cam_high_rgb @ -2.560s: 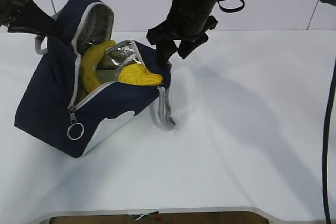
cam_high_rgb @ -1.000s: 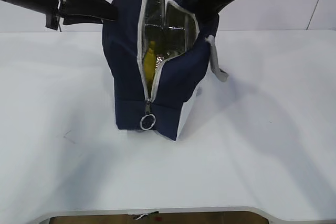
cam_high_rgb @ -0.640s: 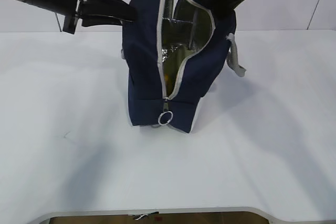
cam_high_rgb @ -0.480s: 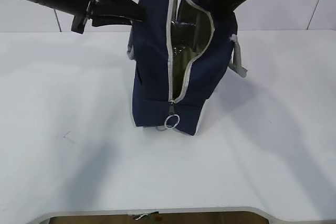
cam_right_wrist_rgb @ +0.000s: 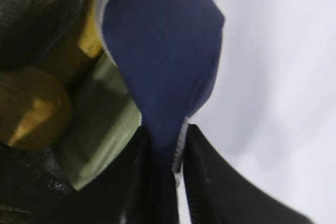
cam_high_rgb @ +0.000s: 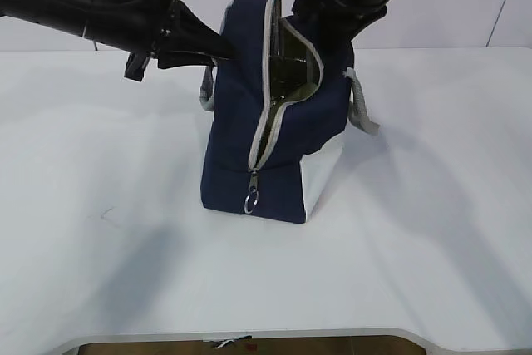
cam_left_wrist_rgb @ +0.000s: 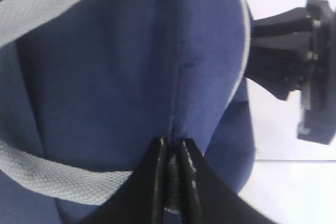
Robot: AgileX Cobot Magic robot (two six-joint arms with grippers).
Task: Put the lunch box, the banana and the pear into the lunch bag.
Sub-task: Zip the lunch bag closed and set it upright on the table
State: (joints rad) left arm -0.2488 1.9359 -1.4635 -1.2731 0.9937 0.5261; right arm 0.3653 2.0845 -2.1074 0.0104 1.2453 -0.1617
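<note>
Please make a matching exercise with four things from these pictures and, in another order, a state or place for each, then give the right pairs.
Things:
1. lunch bag
2. left gripper
3. lunch box
4. ring pull

States or places:
A. hangs low at the zipper's lower end
B. pale green lid shows inside the bag
C. stands upright, top unzipped
D. shut on navy fabric

Pairs: 1-C, 2-D, 3-B, 4-A

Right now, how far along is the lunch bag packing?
Packing looks done: the right wrist view shows the lunch box, pear and what looks like the banana inside the lunch bag, which stands upright and unzipped. In hand: the left tool pinches the bag's fabric; the right tool straddles its rim flap. Left: letting go and pulling clear.
</note>
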